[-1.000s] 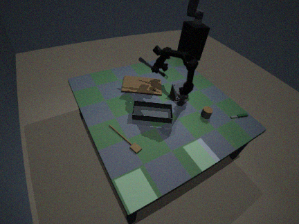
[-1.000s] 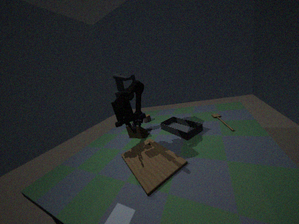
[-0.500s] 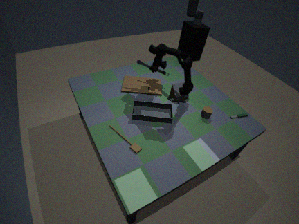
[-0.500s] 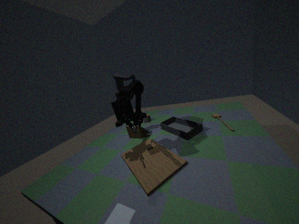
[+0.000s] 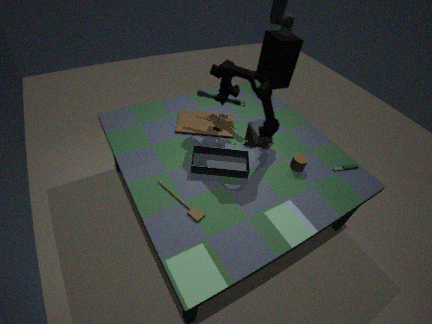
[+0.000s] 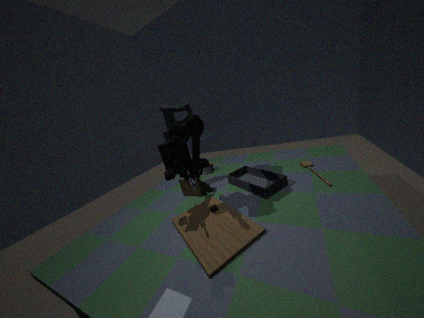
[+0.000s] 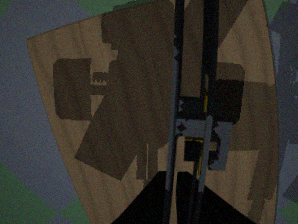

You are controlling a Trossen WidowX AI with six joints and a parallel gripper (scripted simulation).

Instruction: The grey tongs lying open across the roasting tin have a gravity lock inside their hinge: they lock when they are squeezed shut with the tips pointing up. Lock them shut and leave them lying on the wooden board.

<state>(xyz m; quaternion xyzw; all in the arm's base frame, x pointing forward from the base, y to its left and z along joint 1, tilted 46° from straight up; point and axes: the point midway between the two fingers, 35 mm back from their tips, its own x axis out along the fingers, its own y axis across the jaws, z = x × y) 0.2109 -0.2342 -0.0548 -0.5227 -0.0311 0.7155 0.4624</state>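
The grey tongs point(image 5: 235, 102) point(image 7: 172, 145) hang in the air, roughly level in the top view, their two arms close together and nearly parallel in the wrist view. My gripper point(image 5: 223, 101) point(image 7: 172, 181) is shut on them partway along their length; in the exterior view the grip is too dark to make out. Whether the lock holds is not visible. The wooden board point(image 5: 187, 122) point(image 6: 221, 245) point(image 7: 45, 50) lies flat below, clearly apart from the tongs, with arm and tongs shadows across it. The roasting tin point(image 5: 220, 173) point(image 6: 250, 188) stands beside the board, without tongs.
A wooden spatula point(image 5: 196, 214) point(image 6: 306, 164) lies beyond the tin. A short cylinder with an orange top point(image 5: 299, 162) and a green-handled tool point(image 5: 350, 167) are at the right in the top view. The arm's base is behind the tin and board.
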